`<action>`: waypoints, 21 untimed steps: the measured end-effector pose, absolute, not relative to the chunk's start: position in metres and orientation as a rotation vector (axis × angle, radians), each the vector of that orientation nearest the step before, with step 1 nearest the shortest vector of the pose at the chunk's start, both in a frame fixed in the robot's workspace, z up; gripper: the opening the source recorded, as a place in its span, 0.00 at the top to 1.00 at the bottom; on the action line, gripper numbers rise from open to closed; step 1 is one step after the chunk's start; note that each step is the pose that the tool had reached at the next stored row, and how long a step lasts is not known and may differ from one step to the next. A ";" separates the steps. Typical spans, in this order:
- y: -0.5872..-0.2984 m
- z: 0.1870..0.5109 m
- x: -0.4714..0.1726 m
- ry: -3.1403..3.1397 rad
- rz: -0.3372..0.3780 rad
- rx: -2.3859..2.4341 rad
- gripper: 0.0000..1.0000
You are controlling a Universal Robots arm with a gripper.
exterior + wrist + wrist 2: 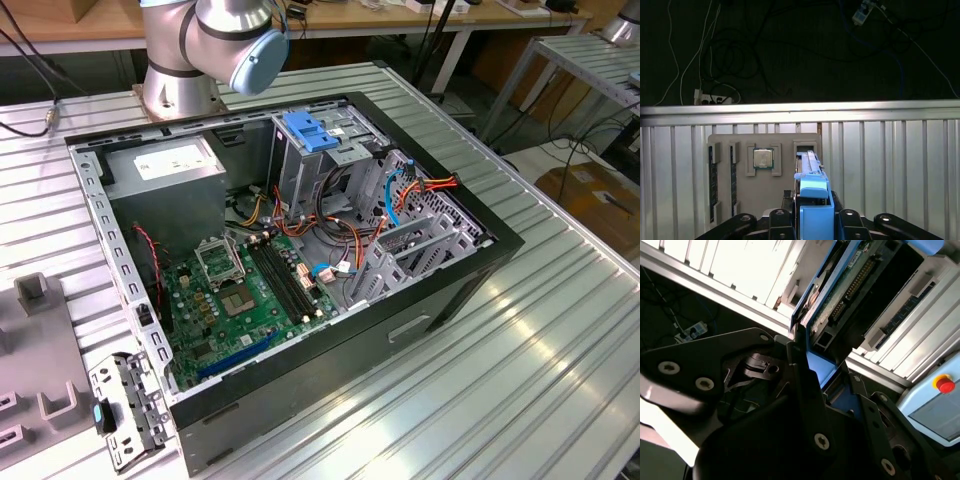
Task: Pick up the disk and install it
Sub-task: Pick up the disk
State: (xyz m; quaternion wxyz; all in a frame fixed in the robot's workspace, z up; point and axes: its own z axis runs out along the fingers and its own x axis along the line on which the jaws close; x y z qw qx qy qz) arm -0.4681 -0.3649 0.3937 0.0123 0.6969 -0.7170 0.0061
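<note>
Fingers: the fingers (801,370) are closed on the disk (813,192), gripping its blue rails.
Disk: held on edge above the grey tray (765,200), which lies on the ribbed surface (890,170).
Case: the open computer case (420,300) sits at 3 o'clock from the tray in the exterior view.

Disk (813,199): bright blue carrier rails, dark body; green board face in the second wrist view.
Pincer (812,220): black, silver screw heads.
Desk (500,370): silver, ribbed lengthwise.
Computer case (330,395): black shell. Inside it: green motherboard (245,295), orange-red cables (440,184), blue latch (312,133) atop grey cage (290,175).
</note>
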 end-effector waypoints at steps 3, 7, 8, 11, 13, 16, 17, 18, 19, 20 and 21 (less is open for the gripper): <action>-0.365 0.395 -0.468 -2.235 0.019 2.172 0.63; -0.365 0.397 -0.468 -2.235 0.018 2.172 0.63; -0.365 0.398 -0.468 -2.235 0.018 2.172 0.63; -0.365 0.399 -0.468 -2.235 0.018 2.172 0.63; -0.365 0.401 -0.468 -2.234 0.018 2.172 0.63; -0.365 0.405 -0.468 -2.234 0.017 2.172 0.63; -0.365 0.407 -0.468 -2.234 0.017 2.171 0.63; -0.365 0.409 -0.468 -2.234 0.016 2.171 0.63; -0.365 0.409 -0.468 -2.234 0.016 2.171 0.63; -0.365 0.410 -0.468 -2.234 0.016 2.171 0.63; -0.365 0.411 -0.468 -2.234 0.016 2.171 0.63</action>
